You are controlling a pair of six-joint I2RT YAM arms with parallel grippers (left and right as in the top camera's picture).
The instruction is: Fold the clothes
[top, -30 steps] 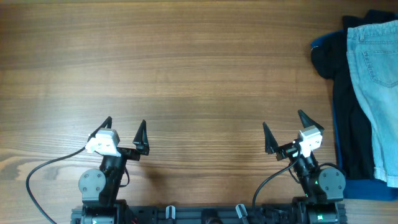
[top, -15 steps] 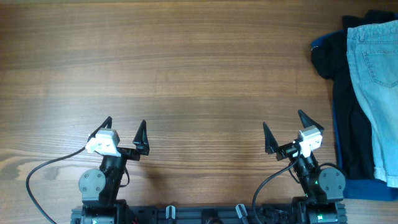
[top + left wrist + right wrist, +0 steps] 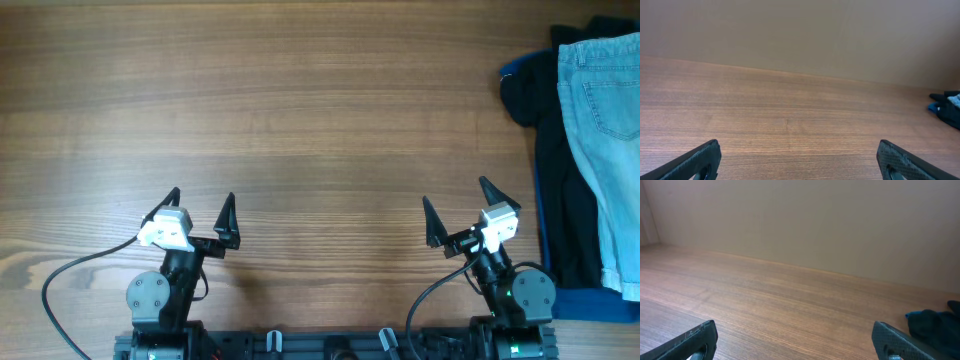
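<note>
The light blue faded denim shorts [image 3: 605, 130] lie at the far right edge of the table in the overhead view, on top of dark garments, partly cut off by the frame. My left gripper [image 3: 200, 216] is open and empty near the front left of the table. My right gripper [image 3: 457, 212] is open and empty near the front right, left of the clothes pile and apart from it. Both wrist views show wide-open fingers [image 3: 800, 160] [image 3: 800, 342] over bare wood.
Black and dark navy garments with blue trim [image 3: 545, 150] lie under the shorts at the right edge; a bit of them shows in the left wrist view [image 3: 946, 107] and the right wrist view [image 3: 935, 322]. The wooden table [image 3: 300, 110] spreads left. A plain wall stands behind.
</note>
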